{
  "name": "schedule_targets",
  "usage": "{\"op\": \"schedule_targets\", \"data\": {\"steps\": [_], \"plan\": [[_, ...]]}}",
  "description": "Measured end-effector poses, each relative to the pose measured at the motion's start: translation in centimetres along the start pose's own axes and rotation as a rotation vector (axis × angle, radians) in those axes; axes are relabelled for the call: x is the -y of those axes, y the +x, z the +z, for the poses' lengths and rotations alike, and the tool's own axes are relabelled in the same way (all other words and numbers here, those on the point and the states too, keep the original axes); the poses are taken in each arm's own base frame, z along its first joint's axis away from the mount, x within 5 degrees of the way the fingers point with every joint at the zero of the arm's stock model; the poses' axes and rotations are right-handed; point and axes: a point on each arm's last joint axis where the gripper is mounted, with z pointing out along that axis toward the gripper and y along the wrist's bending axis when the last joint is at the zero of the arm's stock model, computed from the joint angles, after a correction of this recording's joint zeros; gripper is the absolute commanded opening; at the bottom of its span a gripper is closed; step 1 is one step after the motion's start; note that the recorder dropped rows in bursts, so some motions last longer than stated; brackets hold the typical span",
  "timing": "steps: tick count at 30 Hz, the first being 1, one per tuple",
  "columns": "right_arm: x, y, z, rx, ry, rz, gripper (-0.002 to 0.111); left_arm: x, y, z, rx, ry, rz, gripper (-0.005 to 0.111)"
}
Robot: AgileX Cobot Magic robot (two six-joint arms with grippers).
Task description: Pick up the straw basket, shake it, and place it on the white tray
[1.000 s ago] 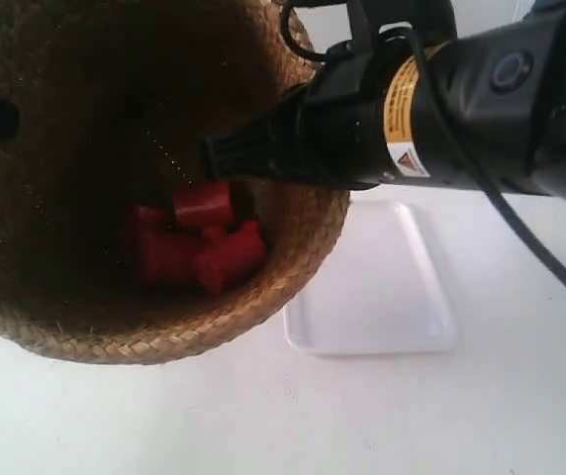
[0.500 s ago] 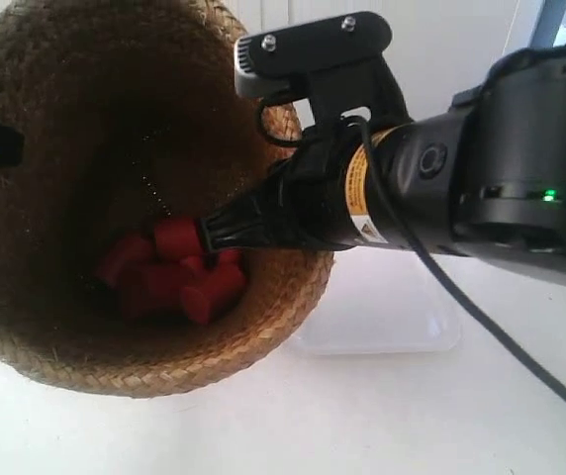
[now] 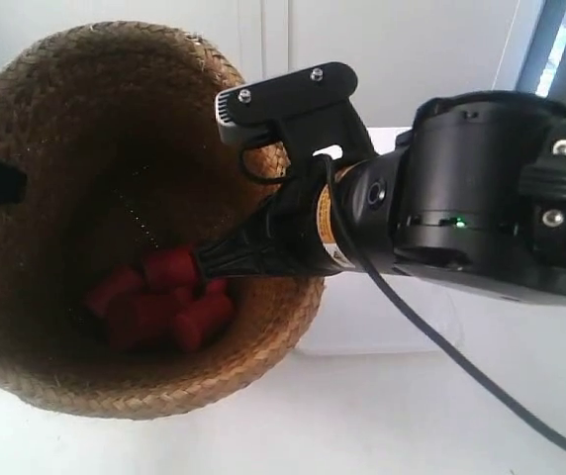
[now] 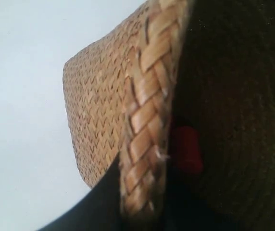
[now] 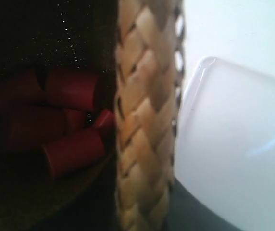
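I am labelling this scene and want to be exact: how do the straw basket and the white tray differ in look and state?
The straw basket is golden-brown and braided; the white tray is smooth and glossy. The basket is deep with a dark inside; the tray is flat with a low rim. The basket holds red cylinders; the visible part of the tray is bare.

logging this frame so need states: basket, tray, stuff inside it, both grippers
golden-brown braided straw basket, lifted, held by its rim, not on the tray
flat glossy white tray, on the table, visible part bare
small red cylinders, heaped loose in the basket's bottom
left gripper, shut on the basket's rim
right gripper, shut on the basket's rim
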Motion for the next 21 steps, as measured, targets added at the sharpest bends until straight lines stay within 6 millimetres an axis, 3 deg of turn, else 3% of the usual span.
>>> {"op": "schedule_targets", "data": {"steps": [2, 5, 7, 12, 21], "plan": [[0.1, -0.8, -1.0, 0.007, 0.003, 0.009, 0.000, 0.4, -0.5, -0.7, 0.002, 0.015, 0.012, 0.000], [-0.2, -2.8, -5.3, 0.100, -0.085, 0.011, 0.000, 1.9, -2.1, -3.9, 0.078, 0.057, 0.074, 0.000], [-0.2, -3.0, -6.9, 0.200, -0.140, -0.006, 0.000, 2.2, -2.1, -4.9, 0.166, 0.037, 0.085, 0.000], [1.2, -0.8, -3.4, 0.070, -0.043, 0.064, 0.000, 0.3, 0.5, -0.9, -0.005, 0.004, -0.038, 0.000], [1.4, -0.8, -4.1, 0.071, -0.048, 0.049, 0.000, 0.6, 0.4, -1.5, 0.036, 0.020, -0.056, 0.000]]}}
